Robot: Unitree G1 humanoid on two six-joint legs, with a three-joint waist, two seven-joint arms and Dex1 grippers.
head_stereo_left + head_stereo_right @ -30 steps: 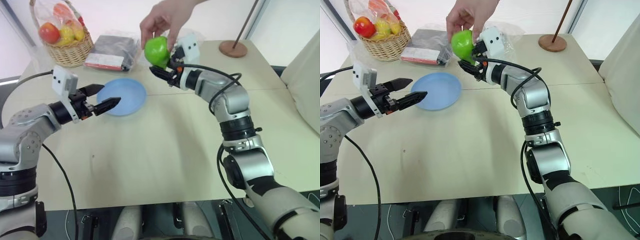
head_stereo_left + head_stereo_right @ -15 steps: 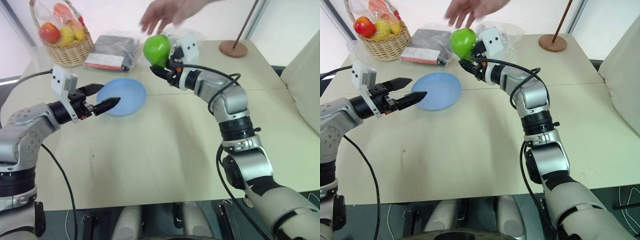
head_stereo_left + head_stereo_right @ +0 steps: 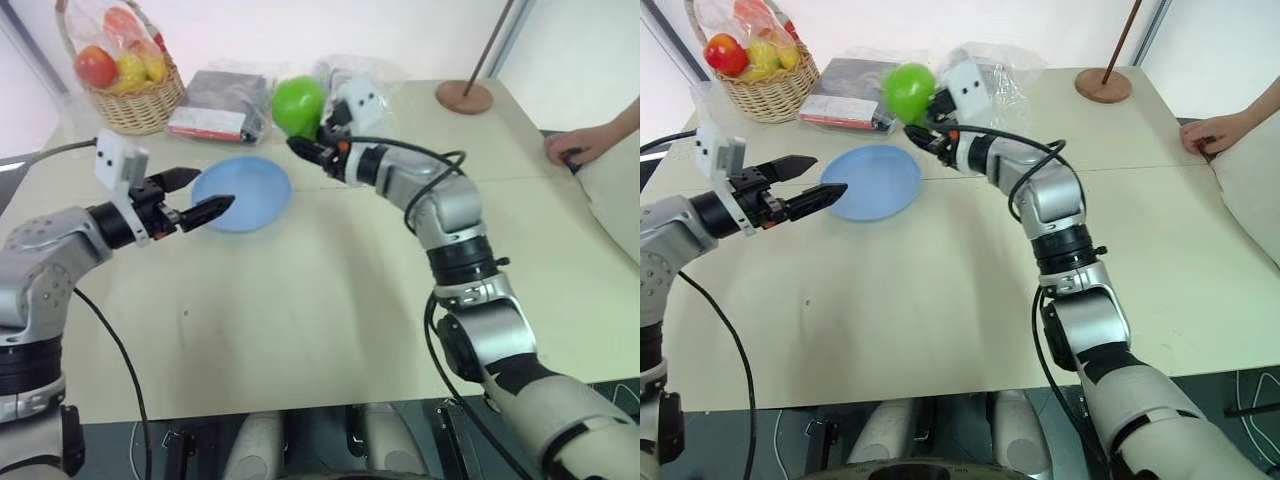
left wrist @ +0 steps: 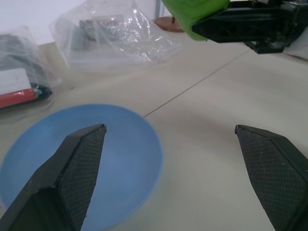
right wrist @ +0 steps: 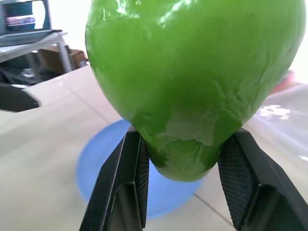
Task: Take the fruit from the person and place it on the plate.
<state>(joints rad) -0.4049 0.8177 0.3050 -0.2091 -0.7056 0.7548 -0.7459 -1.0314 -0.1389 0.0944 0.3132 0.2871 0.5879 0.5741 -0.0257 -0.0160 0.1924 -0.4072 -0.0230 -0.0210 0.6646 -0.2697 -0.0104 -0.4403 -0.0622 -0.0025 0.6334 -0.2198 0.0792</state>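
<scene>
At the far left stood a woven wicker basket (image 3: 135, 100) of plastic-wrapped red and yellow fruits. The left gripper (image 3: 195, 198) hovered with its black fingers spread wide and nothing between them, at the near left rim of the round, flat, light blue plate (image 3: 245, 190). Just right of the plate and above the table, the right gripper (image 3: 305, 138) was clamped on the lower part of the glossy, bright green pear-shaped fruit (image 3: 298, 105). That waxy skin looked slippery and the fruit firm, so gripping near the widest part seemed safer. The person's bare hand (image 3: 578, 145) rested at the far right.
</scene>
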